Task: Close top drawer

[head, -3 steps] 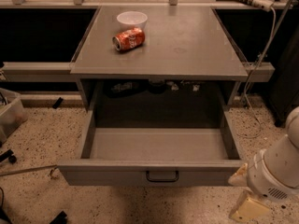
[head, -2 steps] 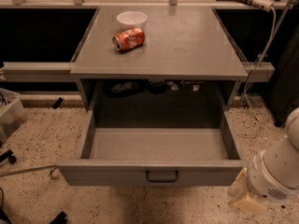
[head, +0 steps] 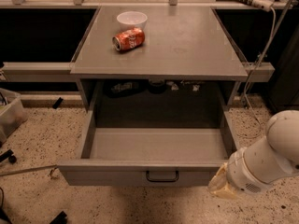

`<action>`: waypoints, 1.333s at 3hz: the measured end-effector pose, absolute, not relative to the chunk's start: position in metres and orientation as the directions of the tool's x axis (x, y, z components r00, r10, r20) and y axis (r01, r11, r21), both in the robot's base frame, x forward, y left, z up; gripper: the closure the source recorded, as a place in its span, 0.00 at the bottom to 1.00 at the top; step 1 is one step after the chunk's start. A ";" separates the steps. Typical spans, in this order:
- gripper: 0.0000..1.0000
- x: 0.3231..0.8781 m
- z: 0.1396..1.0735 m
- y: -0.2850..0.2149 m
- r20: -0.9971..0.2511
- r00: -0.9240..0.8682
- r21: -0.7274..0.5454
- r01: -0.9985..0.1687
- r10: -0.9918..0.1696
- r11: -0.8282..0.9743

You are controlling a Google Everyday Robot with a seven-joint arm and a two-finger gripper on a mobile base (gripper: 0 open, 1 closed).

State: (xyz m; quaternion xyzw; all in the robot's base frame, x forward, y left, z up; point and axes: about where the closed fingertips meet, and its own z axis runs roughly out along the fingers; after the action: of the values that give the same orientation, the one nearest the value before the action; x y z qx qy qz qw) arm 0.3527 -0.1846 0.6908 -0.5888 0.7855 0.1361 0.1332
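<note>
Beside the gripper (head: 219,185), the grey top drawer (head: 107,175) stands open.

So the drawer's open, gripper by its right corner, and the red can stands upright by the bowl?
No: in the camera view the red can lies on its side by the bowl. The top drawer is open, gripper by its right corner.

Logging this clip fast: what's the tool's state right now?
The tool: closed. It is low at the right front corner of the pulled-out top drawer.
</note>
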 end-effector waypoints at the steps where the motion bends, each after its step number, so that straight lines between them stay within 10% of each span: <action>1: 1.00 0.407 0.688 -0.158 -0.399 -0.191 -0.044 -0.973 -0.897 0.226; 4: 1.00 0.438 0.658 -0.148 -0.438 -0.175 -0.132 -0.958 -0.882 0.255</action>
State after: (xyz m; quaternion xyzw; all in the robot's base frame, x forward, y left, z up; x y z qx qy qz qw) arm 0.4376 -0.1480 0.6577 -0.6041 0.7615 0.0869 0.2185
